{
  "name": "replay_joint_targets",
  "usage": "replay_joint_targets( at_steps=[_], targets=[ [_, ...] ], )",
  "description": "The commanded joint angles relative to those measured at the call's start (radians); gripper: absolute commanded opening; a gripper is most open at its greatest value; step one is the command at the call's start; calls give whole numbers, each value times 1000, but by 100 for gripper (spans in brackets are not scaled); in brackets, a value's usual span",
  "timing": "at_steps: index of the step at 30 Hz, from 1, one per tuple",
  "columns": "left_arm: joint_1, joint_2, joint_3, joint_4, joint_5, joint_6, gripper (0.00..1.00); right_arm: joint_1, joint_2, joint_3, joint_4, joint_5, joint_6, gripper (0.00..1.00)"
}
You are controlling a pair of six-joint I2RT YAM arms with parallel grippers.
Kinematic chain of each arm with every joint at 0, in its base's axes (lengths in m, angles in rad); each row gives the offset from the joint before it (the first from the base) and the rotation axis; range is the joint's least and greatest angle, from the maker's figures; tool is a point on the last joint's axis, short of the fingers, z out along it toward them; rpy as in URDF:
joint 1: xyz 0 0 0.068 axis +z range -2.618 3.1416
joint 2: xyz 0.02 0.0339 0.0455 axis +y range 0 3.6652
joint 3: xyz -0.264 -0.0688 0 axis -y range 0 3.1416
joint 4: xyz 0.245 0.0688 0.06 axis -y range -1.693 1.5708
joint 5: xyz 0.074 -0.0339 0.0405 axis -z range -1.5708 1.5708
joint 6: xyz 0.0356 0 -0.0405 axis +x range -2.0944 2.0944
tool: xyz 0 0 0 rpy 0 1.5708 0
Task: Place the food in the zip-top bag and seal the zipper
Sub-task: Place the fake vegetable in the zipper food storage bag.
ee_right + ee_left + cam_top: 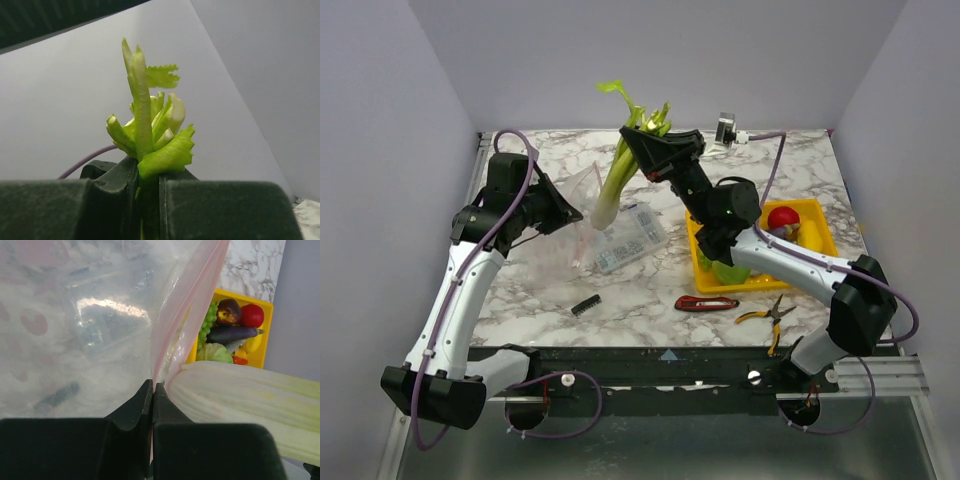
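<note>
Above the middle of the tabletop (pixel 640 290), the right gripper (pixel 655 140) is clenched on the leafy top of the celery (pixel 616 185). The celery hangs tilted, with its pale butt end down at the mouth of the bag (pixel 582 205). Whether the end has crossed the lip I cannot tell. The left gripper (pixel 152 390) is pinched tight on the bag's edge right at the pink zipper (pixel 192 305), holding that lip up.

To do this well, I judge the stalk should go in butt first, sliding along the held lip. The other lip looks slack and could fold under it.

The bag is thin, glossy, crinkled film that gives no support. The celery is long, stiff and ribbed, smooth and whitish at the base, with ruffled leaves. A rigid clear box (pixel 630 238) lies beneath the bag. Over in the yellow tray (pixel 820 215) sit the grapes (pixel 209 322), eggplant (pixel 232 333) and tomato (pixel 251 315).
</note>
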Motion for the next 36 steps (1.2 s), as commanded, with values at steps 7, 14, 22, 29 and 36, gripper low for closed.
replay_joint_targets(
  at_steps=[7,14,22,29,36],
  targets=[
    [32,-41,-15,38,65,5,0,5,-20,94,49,116,-105,1],
    [42,-46,-27,76,115,-16,0,14,36,114,49,107,-60,1],
    [50,-61,-41,128,189,-46,0,26,89,47,111,115,-17,1],
    [57,-78,-56,179,226,-49,0,30,92,-20,117,113,41,4],
    [66,-77,-67,219,240,-39,0,35,96,-60,87,84,158,19]
  ],
)
